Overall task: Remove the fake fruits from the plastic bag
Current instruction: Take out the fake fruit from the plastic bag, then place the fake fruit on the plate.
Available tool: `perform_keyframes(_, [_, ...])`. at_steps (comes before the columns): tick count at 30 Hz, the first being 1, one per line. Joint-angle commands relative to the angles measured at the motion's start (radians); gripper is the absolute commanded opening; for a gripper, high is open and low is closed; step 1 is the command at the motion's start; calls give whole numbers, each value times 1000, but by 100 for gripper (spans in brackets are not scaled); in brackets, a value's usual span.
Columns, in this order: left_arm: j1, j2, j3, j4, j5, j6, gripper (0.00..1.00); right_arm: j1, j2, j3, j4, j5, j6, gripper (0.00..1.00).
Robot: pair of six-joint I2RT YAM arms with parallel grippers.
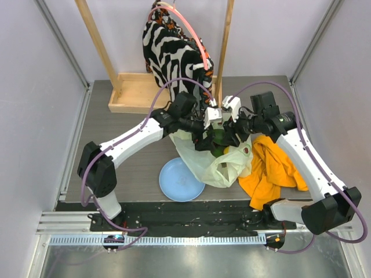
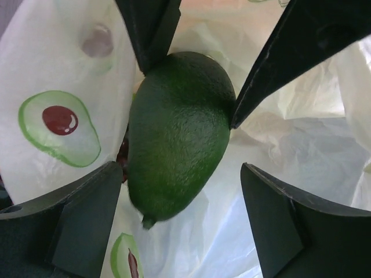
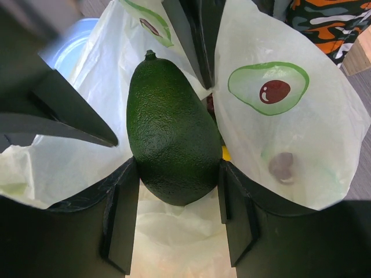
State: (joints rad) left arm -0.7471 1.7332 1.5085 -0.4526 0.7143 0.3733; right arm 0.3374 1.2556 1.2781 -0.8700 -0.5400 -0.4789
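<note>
Two grippers crowd the mouth of the thin, translucent pale yellow-green plastic bag [image 1: 215, 169] in the top view. It lies slumped on the grey tabletop [image 1: 127, 156] between a light blue round plate [image 1: 179, 180] and a crumpled orange cloth [image 1: 272, 168]. The left gripper [image 1: 207, 136] and right gripper [image 1: 233, 134] flank a dark green plastic avocado [image 1: 218, 146] at the opening. From the left wrist, that gripper's own fingers [image 2: 75, 226] are spread wide astride the fruit, one just beside it and the other apart, gripping nothing. From the right wrist, its fingers [image 3: 122, 214] are clamped on the avocado's broad end, with bag film billowing on both sides. The carry looks best done by the left arm, with its gripper closing on the avocado before the right one lets go. The smooth tapered skin may slip, so the carry to the plate or tabletop needs a firm squeeze.
</note>
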Motion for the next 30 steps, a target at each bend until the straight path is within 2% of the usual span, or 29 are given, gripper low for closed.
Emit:
perform_keyframes(1, [-11,-9,15,109,-44,1,82,3,-54,3,11,-60,28,32])
perform_keyframes(7, [-12,-14,28,117,-16,-53,60,3,-50,-34,22,-66,17,33])
perform_keyframes(8, [-11,-15,36,111,-6,-57,53,3,-48,-36,25,-67,20,34])
perform_keyframes(9, [-11,-14,44,80,5,-56,29,3,-47,-36,31,-58,29,36])
perform_keyframes(10, [-12,-12,51,62,14,-59,17,2,-45,-36,34,-46,34,44])
perform_keyframes(11, [-12,-15,55,46,13,-62,5,3,-45,-37,35,-29,40,57])
perform_keyframes(12, [-9,-35,39,34,7,-77,0,3,-50,-39,26,-6,36,62])
perform_keyframes(14, [9,-72,18,16,-16,-83,0,3,-51,-49,-7,29,-6,68])
perform_keyframes(18, [115,-220,-36,-27,42,-151,0,0,-38,-109,-103,61,-81,70])
perform_keyframes(20, [155,-291,1,-133,50,-100,0,-5,-24,-152,-100,86,-98,70])
perform_keyframes(21, [166,-305,18,-269,50,-64,0,-6,-16,-161,-81,98,-98,70])
perform_keyframes(24, [239,-368,7,-478,66,39,0,-12,13,-168,-40,161,-96,70])
perform_keyframes(27, [317,-435,-100,-627,50,177,0,-20,28,-134,-21,209,-99,70])
perform_keyframes(30, [328,-506,-281,-669,2,344,0,-18,37,-99,-27,216,-99,70])
